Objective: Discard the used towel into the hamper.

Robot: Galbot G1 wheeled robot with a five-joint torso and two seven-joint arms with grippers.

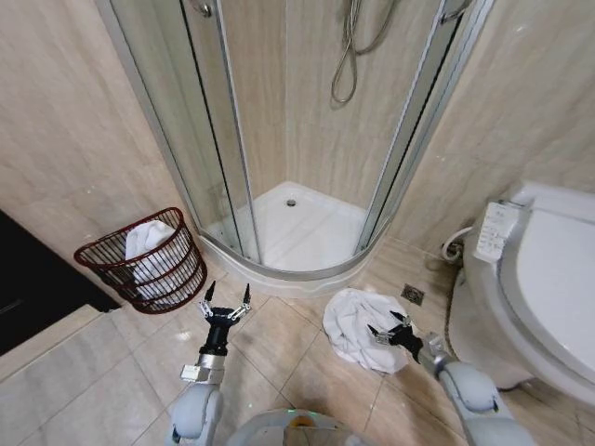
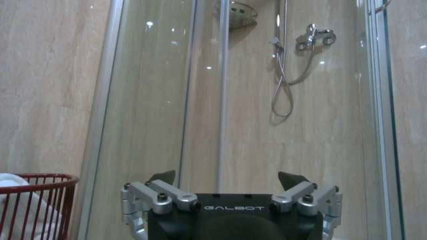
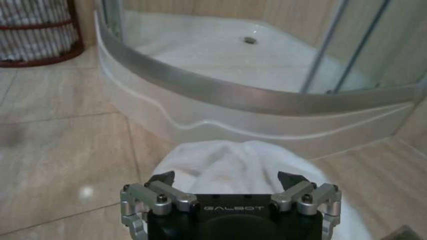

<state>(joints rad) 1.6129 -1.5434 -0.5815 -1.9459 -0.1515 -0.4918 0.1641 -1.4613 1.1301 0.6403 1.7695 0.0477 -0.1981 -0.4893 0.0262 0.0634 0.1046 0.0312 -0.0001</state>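
— Beige tile floor (image 1: pixel 121 372) all round; what sits on it?

— At twelve o'clock in the head view, a curved glass shower enclosure (image 1: pixel 307 121) with a white shower tray (image 1: pixel 307 228) and a hose (image 1: pixel 349 56) hanging inside. At three o'clock, a white toilet (image 1: pixel 548 279) with a control panel (image 1: pixel 490 232) on its side. A small floor drain (image 1: pixel 413 295) lies between the toilet and the tray's raised lip.

— And the used towel?

— White, crumpled in a heap, the towel (image 1: pixel 358 325) lies on the floor at about five o'clock, just in front of the tray's lip and beside the drain. The right wrist view shows it (image 3: pixel 227 160) bunched directly beyond the fingers.

— The hamper?

— Dark reddish-brown open wire, flared at the rim, the hamper (image 1: pixel 144 260) stands at nine o'clock against the wall, beside the shower's glass. White cloth already lies in it.

— The arms?

— The right gripper (image 1: pixel 390 330) is at the towel's near edge, fingers spread, not clamped on the fabric. The left gripper (image 1: pixel 226 302) hovers at seven to eight o'clock, between hamper and towel, fingers apart, gripping nothing, pointed at the glass.
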